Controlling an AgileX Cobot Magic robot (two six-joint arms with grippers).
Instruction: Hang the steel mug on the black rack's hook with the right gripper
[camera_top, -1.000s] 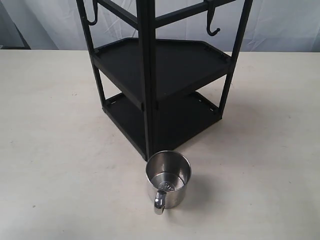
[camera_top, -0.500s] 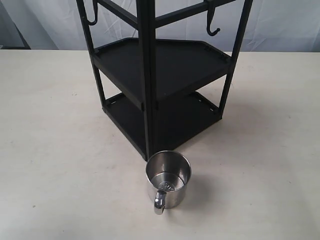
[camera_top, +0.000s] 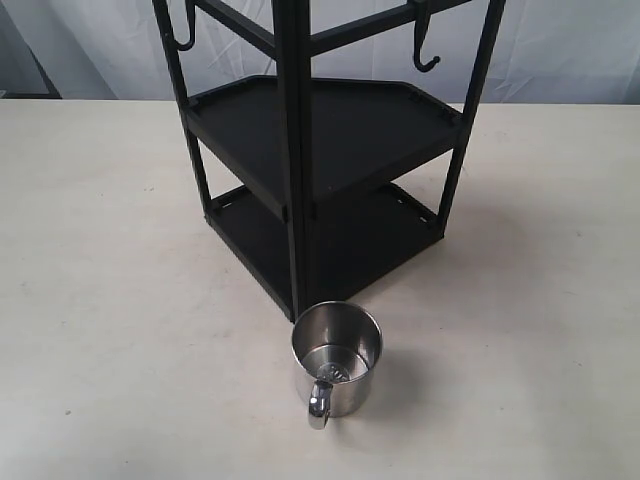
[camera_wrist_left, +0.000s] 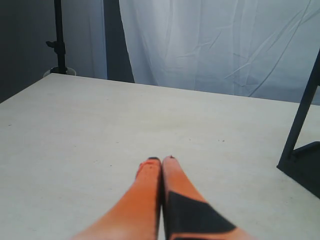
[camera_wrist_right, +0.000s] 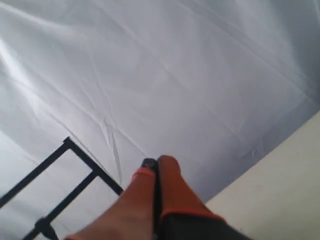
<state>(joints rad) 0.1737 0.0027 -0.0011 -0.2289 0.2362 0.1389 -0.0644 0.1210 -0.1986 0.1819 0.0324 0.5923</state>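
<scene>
The steel mug (camera_top: 337, 358) stands upright on the table just in front of the black rack (camera_top: 320, 150), its handle turned toward the camera. A hook (camera_top: 426, 50) hangs from the rack's upper right crossbar, and another hook (camera_top: 184, 30) from the upper left. Neither gripper appears in the exterior view. My left gripper (camera_wrist_left: 161, 161) is shut, empty, low over bare table, with a rack post (camera_wrist_left: 300, 117) off to one side. My right gripper (camera_wrist_right: 154, 162) is shut, empty, pointing up at the white curtain, with the rack's top bars (camera_wrist_right: 60, 165) beside it.
A pale table (camera_top: 100, 300) carries everything. A white curtain (camera_top: 560, 50) hangs behind it. A dark stand (camera_wrist_left: 59, 35) rises at the far table corner in the left wrist view.
</scene>
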